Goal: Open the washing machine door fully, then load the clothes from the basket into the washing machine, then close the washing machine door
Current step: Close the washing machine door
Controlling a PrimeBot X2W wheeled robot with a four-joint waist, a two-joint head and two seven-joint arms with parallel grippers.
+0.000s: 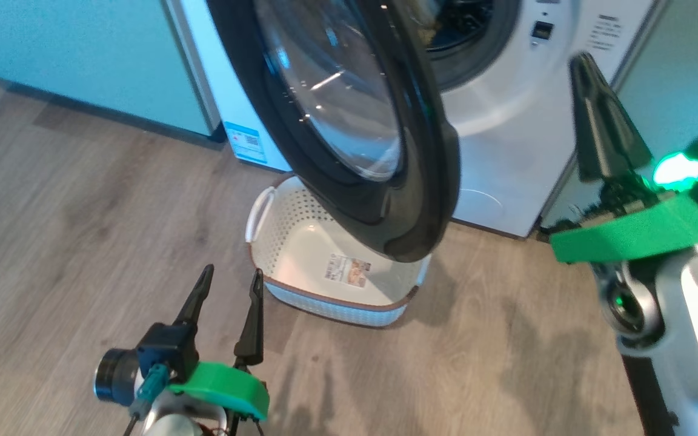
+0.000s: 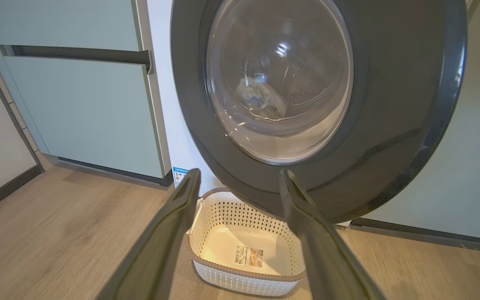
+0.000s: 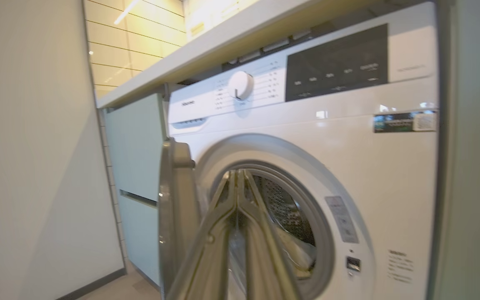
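Below the open washing machine door (image 1: 337,103), the basket (image 1: 282,224) sat empty, so loading looked done and closing came next: a push on the door's outer face. Left gripper (image 1: 232,271) was spread beside the basket. Right gripper (image 1: 583,62), pressed together on nothing, faced the washing machine (image 1: 506,139). Left wrist view caught the clothes (image 2: 263,100) through the door, inside the drum (image 3: 281,204); head view didn't.

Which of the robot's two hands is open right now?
The left hand, low near the basket, fingers spread; the right hand has them pressed together.
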